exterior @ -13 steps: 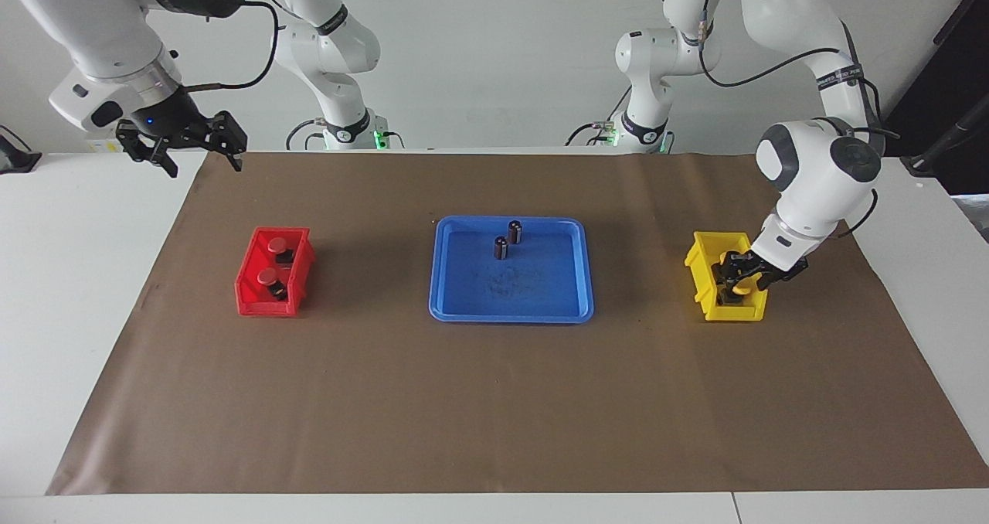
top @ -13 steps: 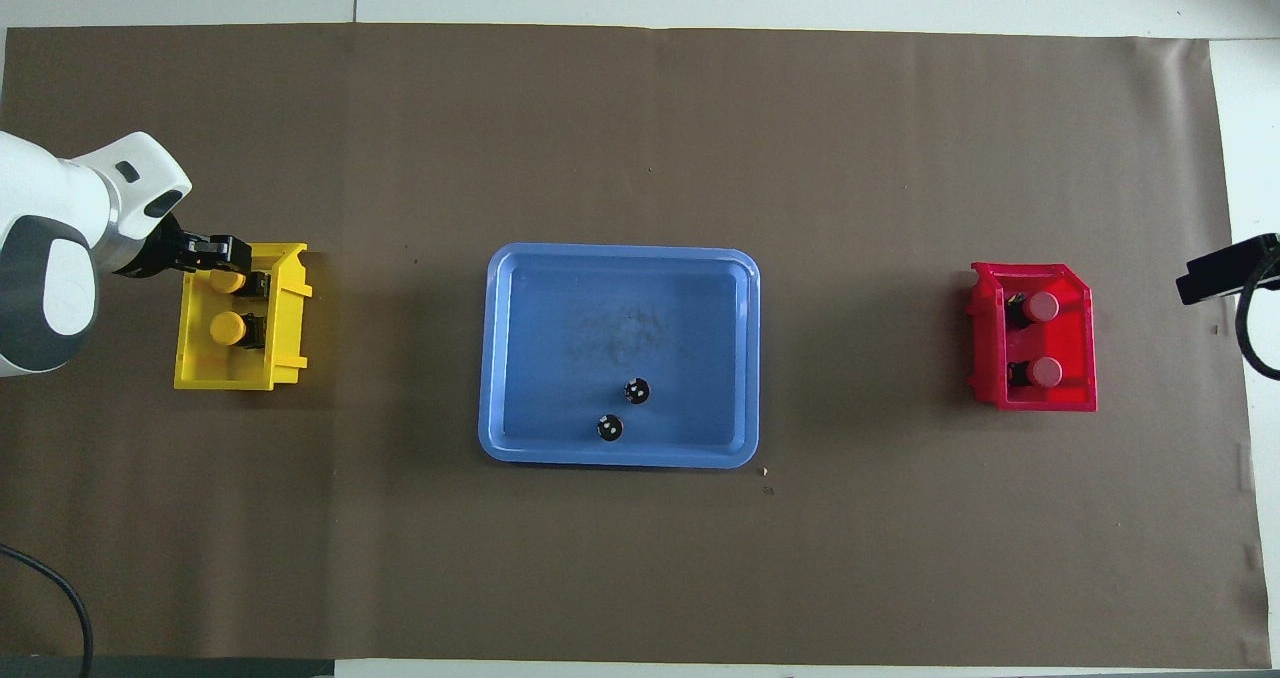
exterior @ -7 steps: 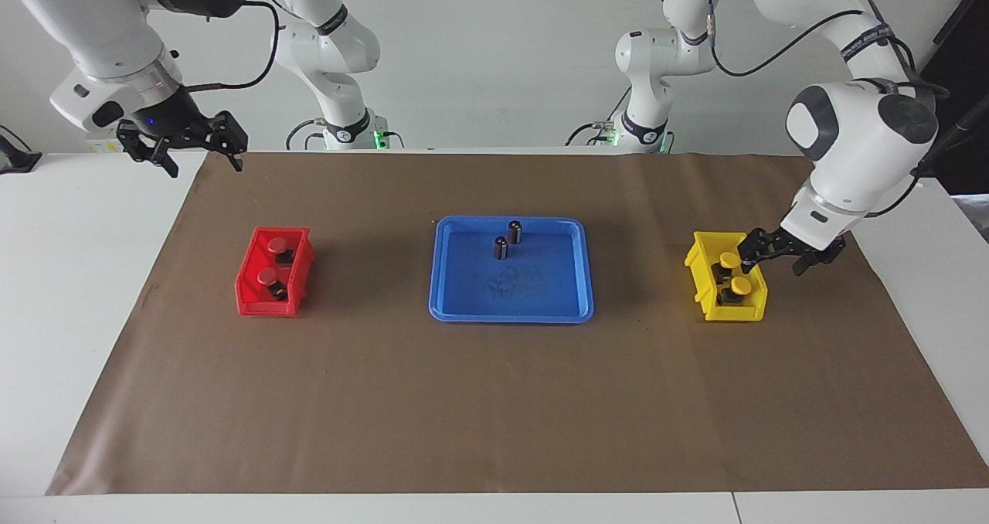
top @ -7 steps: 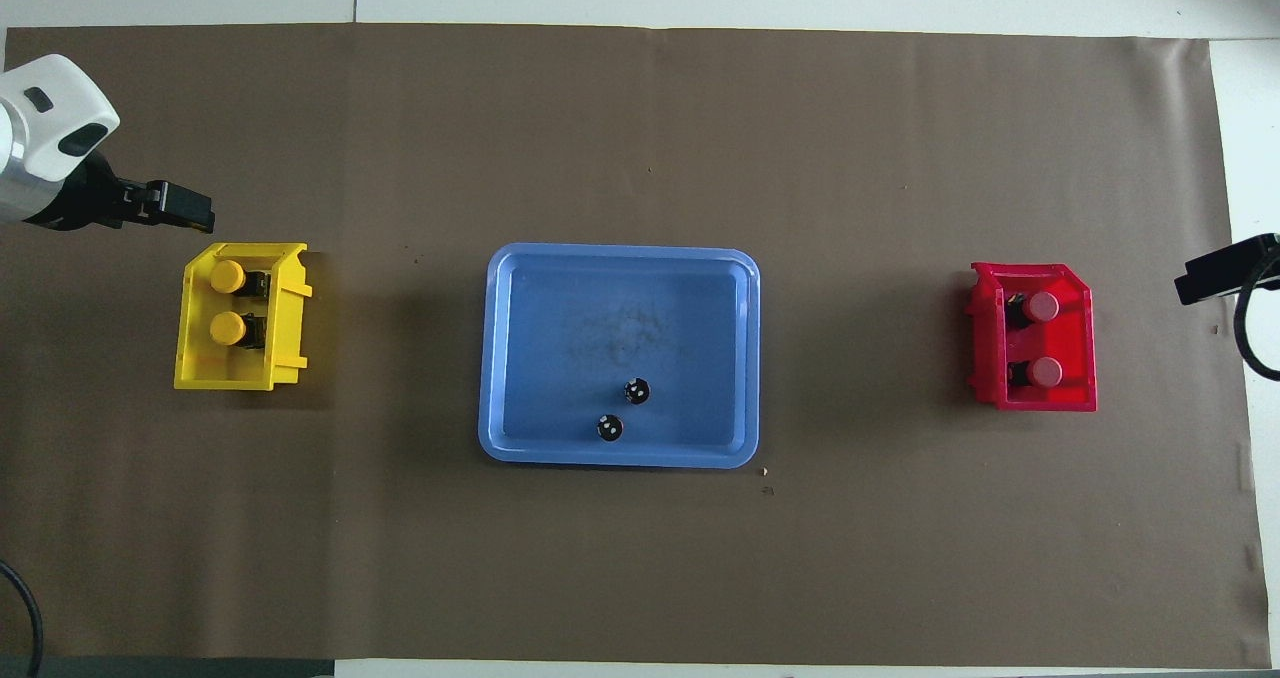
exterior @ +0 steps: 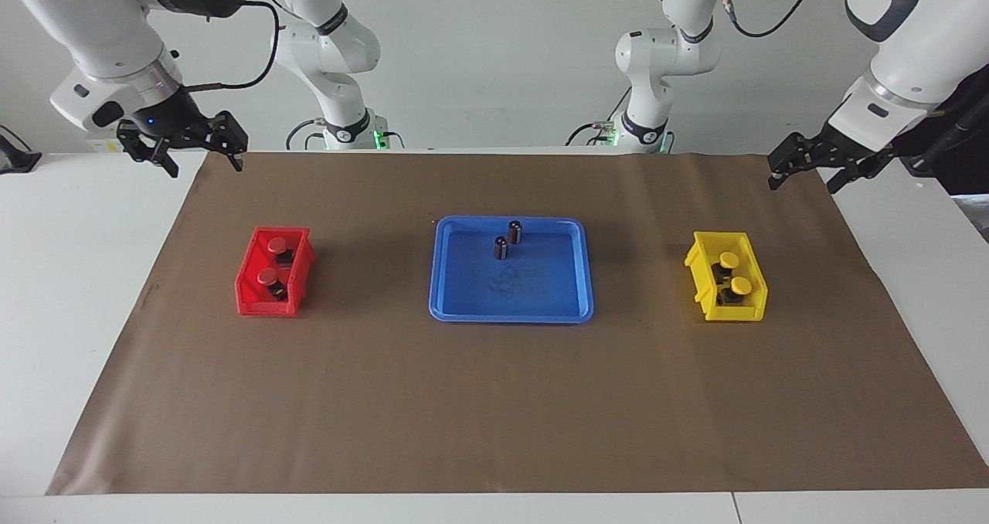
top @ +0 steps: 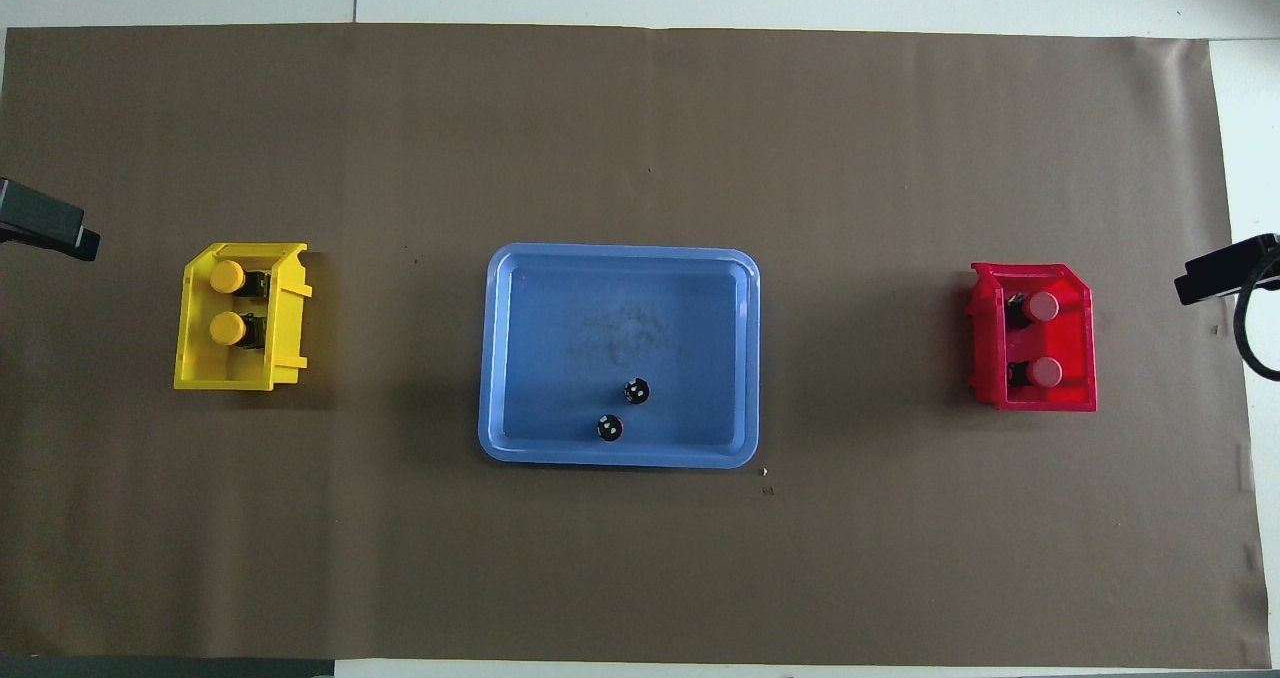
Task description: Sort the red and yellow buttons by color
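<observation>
Yellow buttons (exterior: 734,275) x2 in yellow bin (exterior: 699,273), red buttons (exterior: 272,261) x2 in red bin (exterior: 247,296); sort looks done, nothing left to move; left tool (exterior: 808,165) & right tool (exterior: 182,145) spread wide, nothing held, raised over the tabletop (exterior: 77,277) edges, well apart from the bins.

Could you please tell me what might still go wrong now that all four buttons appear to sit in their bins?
1. The two dark capless cylinders stand upright in the blue plastic tray; mistaking them for buttons could trigger a needless pick.
2. The two yellow domed buttons crowd the small yellow bin, like the red domed buttons in the red bin; a bump might spill them.
3. The open left gripper and right gripper hang raised.
</observation>
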Robot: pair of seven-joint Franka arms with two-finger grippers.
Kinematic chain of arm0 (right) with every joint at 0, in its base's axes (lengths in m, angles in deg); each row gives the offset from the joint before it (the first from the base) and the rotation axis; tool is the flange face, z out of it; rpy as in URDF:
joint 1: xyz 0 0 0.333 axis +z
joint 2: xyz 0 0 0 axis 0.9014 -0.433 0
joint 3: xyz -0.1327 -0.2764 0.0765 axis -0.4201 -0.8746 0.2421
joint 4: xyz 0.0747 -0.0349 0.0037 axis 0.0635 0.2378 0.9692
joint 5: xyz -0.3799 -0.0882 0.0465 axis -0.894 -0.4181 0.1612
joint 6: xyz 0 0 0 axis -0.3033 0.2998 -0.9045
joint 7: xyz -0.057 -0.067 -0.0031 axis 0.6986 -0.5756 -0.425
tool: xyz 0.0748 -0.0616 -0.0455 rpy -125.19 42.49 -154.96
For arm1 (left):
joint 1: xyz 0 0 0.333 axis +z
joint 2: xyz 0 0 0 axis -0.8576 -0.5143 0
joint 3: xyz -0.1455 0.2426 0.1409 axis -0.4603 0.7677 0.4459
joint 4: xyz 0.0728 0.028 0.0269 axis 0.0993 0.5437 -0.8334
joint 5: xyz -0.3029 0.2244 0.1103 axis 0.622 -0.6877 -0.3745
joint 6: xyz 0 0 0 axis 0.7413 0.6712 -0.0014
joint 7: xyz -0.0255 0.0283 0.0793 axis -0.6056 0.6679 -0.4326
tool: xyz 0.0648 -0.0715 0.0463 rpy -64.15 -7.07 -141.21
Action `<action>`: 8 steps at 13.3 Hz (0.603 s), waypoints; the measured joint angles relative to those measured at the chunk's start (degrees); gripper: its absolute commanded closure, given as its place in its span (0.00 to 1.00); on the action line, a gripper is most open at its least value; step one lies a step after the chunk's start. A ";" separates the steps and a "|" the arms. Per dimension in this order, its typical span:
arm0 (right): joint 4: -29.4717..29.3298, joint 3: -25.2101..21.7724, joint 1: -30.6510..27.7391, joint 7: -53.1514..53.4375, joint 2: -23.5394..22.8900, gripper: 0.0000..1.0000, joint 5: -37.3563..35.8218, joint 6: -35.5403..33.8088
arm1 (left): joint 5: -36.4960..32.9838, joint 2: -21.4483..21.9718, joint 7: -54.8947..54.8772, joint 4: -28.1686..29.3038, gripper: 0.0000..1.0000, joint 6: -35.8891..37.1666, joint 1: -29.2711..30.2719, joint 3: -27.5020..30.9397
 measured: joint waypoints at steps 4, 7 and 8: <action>0.00 0.03 0.01 0.88 0.00 0.00 0.00 0.00 | 0.00 4.27 0.20 0.54 0.00 2.59 -3.13 -0.20; 0.00 0.58 0.02 1.06 0.00 0.00 0.00 0.06 | 0.00 6.09 0.17 2.38 0.00 2.51 -3.08 -0.09; -0.03 0.69 0.02 1.52 0.00 0.00 0.00 0.23 | 0.00 6.52 0.17 3.79 0.00 0.97 -3.08 -0.08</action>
